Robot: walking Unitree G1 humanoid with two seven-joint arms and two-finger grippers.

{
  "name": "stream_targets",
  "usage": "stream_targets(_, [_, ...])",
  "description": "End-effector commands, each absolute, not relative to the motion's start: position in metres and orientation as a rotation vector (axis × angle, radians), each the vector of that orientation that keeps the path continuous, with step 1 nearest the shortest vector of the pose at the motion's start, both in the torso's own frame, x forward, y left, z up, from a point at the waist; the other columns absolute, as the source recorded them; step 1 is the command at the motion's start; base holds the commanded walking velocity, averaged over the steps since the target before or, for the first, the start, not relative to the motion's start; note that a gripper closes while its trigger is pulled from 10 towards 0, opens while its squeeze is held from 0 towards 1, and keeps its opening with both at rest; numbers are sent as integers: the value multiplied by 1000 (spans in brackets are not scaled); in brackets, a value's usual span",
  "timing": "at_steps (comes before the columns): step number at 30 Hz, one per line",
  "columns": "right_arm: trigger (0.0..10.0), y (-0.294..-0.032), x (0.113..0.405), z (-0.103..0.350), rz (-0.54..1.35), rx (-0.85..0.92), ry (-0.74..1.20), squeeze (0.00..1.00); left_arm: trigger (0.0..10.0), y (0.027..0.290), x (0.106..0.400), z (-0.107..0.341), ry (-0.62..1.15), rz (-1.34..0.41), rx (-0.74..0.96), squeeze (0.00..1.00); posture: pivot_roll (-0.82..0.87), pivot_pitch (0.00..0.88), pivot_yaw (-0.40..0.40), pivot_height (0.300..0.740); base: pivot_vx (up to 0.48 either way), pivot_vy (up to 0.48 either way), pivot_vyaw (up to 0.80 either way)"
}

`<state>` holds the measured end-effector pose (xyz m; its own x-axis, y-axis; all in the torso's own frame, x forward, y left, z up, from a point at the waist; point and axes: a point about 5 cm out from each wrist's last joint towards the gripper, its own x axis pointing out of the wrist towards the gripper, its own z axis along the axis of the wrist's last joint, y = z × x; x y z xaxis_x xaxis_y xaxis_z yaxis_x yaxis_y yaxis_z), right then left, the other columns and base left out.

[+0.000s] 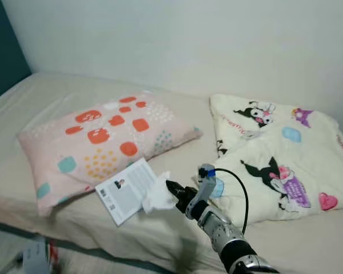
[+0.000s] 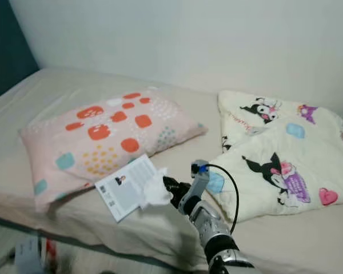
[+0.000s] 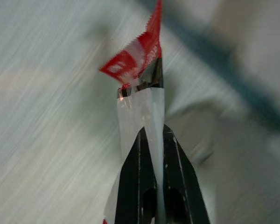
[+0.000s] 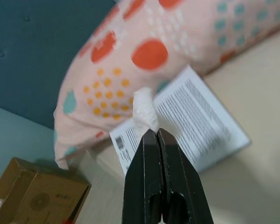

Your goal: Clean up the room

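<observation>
From the head view, the right gripper (image 1: 170,187) has its fingers clamped on a crumpled tissue (image 1: 158,194) just above the leaflet (image 1: 127,189) on the bed (image 1: 40,97). Right wrist view: tissue sticks straight out past the fingertips; I'd lift cleanly so the leaflet stays put. Left wrist view: left gripper (image 3: 151,135) pinched on a red-and-white wrapper (image 3: 137,74), long axis in line with the fingers.

right tool (image 1: 170,186) — extended, clamped | left tool (image 3: 151,135) — clamped
</observation>
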<state>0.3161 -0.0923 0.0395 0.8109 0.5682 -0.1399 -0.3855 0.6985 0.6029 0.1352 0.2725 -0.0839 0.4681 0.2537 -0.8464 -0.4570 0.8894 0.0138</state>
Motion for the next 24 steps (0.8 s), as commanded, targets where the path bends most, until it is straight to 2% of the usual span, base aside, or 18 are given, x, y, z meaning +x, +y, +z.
stream_targets(1, [0, -92, 317, 40, 541, 560, 329, 0, 10000, 272, 134, -85, 1027, 430, -177, 0, 174, 0, -74, 678, 0, 0, 0])
stream_targets(4, [0, -95, 312, 31, 531, 504, 371, 0, 10000, 271, 118, -91, 1112, 438, -126, 0, 168, 0, -76, 693, 0, 0, 0])
stream_targets(7, [0, -97, 307, 23, 520, 470, 408, 0, 10000, 269, 121, -91, 1103, 439, -127, 0, 169, 0, -81, 702, 0, 0, 0])
stream_targets(11, [0, -99, 297, 9, 502, 428, 468, 0, 10000, 268, 129, -89, 1074, 445, -135, 0, 170, 0, -84, 712, 0, 0, 0])
stream_targets(14, [0, -105, 278, -12, 460, 376, 568, 0, 10000, 265, 148, -82, 1011, 443, -143, 0, 165, 0, -83, 726, 0, 0, 0])
stream_targets(24, [0, -113, 260, -31, 423, 286, 669, 0, 10000, 253, 179, -73, 941, 380, -141, 0, 144, 0, -75, 740, 0, 0, 0])
